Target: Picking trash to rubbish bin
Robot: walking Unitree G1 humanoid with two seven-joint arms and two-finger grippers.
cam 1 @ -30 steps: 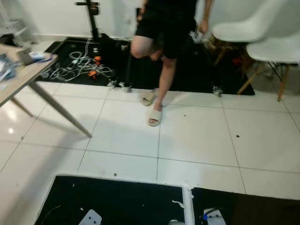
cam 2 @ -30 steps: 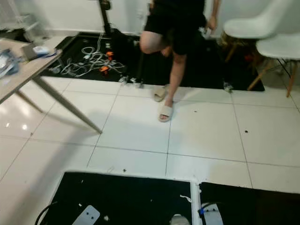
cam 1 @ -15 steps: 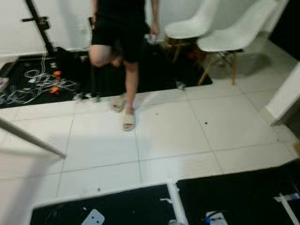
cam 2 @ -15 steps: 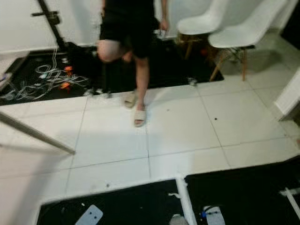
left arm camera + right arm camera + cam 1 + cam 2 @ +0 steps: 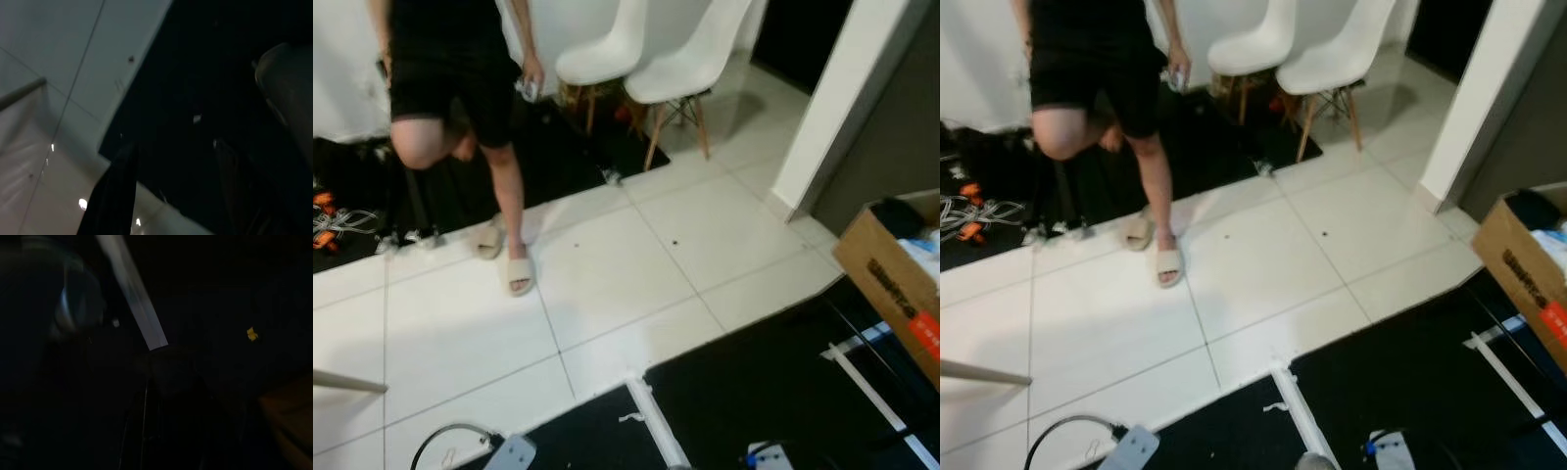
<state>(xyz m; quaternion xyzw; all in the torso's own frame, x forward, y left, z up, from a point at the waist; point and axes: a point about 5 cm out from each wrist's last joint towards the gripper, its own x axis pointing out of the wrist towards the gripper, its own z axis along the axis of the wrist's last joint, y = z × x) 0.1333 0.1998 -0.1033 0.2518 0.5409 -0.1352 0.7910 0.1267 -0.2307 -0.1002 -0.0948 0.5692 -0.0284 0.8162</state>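
An open brown cardboard box (image 5: 891,277) with red and black print stands on the floor at the far right, holding dark and light items. A small white scrap (image 5: 628,418) lies on the black mat (image 5: 773,392) close in front of me. Both arms hang low in shade. My left gripper (image 5: 174,147) is a dark shape over the black mat and the white tiles. My right gripper (image 5: 171,369) is barely visible above a dark floor crossed by a pale strip.
A person (image 5: 460,88) stands on one sandalled foot at the back left, the other sandal (image 5: 489,238) beside it. Two white chairs (image 5: 690,64) stand behind. A wall corner (image 5: 837,108) rises at right. A power strip (image 5: 512,453) with cable lies near me.
The camera has swung to the right: the table top and part of the cable heap slid out at the left, and the wall corner and cardboard box came into view. The person keeps one knee raised.
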